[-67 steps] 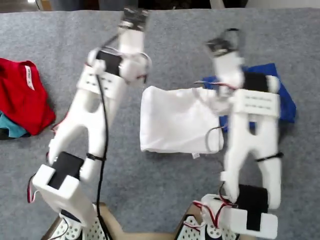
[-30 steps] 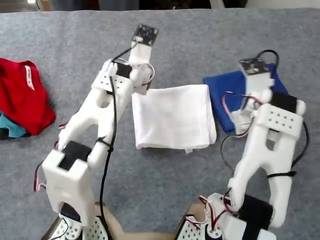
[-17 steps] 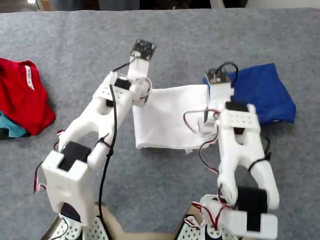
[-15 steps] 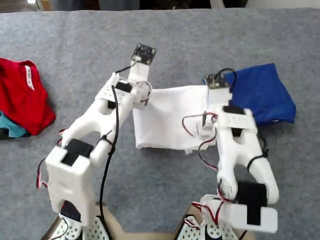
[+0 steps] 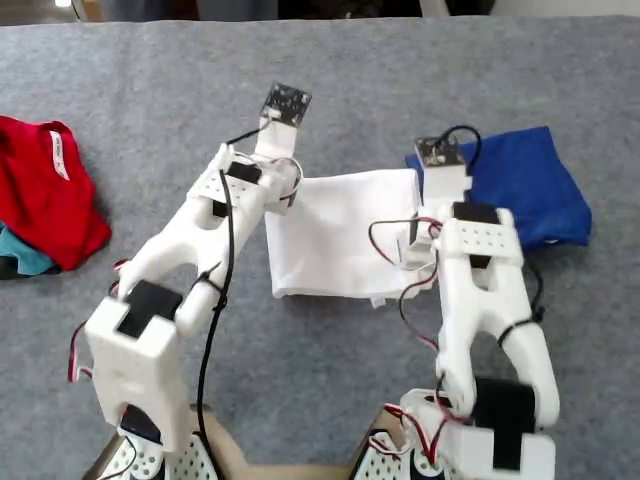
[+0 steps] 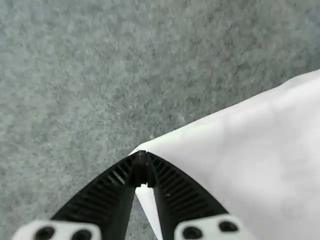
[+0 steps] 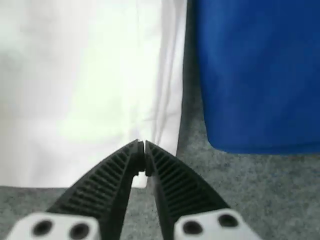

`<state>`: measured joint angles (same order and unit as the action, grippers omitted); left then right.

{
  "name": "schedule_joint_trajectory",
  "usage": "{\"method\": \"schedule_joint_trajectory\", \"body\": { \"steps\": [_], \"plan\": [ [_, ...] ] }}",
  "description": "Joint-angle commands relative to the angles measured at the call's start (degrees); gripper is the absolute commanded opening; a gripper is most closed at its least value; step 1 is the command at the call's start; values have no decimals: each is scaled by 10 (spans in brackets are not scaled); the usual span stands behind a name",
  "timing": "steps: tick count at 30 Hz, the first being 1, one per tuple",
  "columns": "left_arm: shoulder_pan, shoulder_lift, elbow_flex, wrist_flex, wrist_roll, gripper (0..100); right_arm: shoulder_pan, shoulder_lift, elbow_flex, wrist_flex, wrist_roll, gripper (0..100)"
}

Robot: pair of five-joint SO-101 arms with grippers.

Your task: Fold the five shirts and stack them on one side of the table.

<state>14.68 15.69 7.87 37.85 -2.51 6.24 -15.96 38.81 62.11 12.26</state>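
A folded white shirt [image 5: 340, 235] lies flat at the table's middle. My left gripper [image 5: 287, 197] is at its far left corner, and the left wrist view has the black jaws [image 6: 141, 167] shut with that corner [image 6: 225, 145] pinched at their tips. My right gripper [image 5: 416, 240] stands at the shirt's right edge; in the right wrist view it [image 7: 141, 147] is shut on the white cloth [image 7: 75, 90] near the front right corner. A folded blue shirt [image 5: 525, 190] [image 7: 255, 75] lies just right of the white one. A crumpled red shirt [image 5: 45, 190] sits at far left over a teal one [image 5: 20, 262].
Grey cloth [image 5: 150, 80] covers the table. The arms' bases [image 5: 150, 440] stand at the front edge. A narrow strip of grey [image 7: 190, 125] separates the white and blue shirts.
The white shirt has shifted a little to the left and lies flat. The right arm swung off over the blue shirt, then came back to the white shirt's right edge. The left arm came down.
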Motion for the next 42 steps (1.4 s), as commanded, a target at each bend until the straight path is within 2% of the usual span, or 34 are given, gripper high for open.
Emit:
{"method": "schedule_joint_trajectory", "body": {
  "steps": [1, 5, 8, 11, 16, 18, 21, 25, 34, 42],
  "plan": [
    [-2, -103, -4, 36, -4, 28, 11, -87, -51, 50, -3, 15],
    [-1, -179, -4, 87, -4, 28, 11, -150, -80, 44, -7, 15],
    [-6, -236, -3, 142, -4, 28, 8, -138, -109, 4, -12, 15],
    [-6, -284, 3, 194, -4, 28, 8, -80, -135, -53, -40, 15],
    [4, -375, 105, 192, -1, 28, -11, 80, -230, -72, -47, 15],
    [19, -404, 178, 162, -1, 28, -22, 145, -276, -72, -47, 15],
    [29, -429, 287, 69, 0, 28, -41, 227, -339, -72, -47, 15],
    [46, -418, 371, -33, 0, 28, -54, 317, -406, -73, -47, 15],
    [94, -321, 395, -54, -1, 28, -36, 521, -530, -76, -47, 15],
    [93, -256, 392, -84, -4, 27, -36, 548, -589, -70, -47, 15]
  ]
}}
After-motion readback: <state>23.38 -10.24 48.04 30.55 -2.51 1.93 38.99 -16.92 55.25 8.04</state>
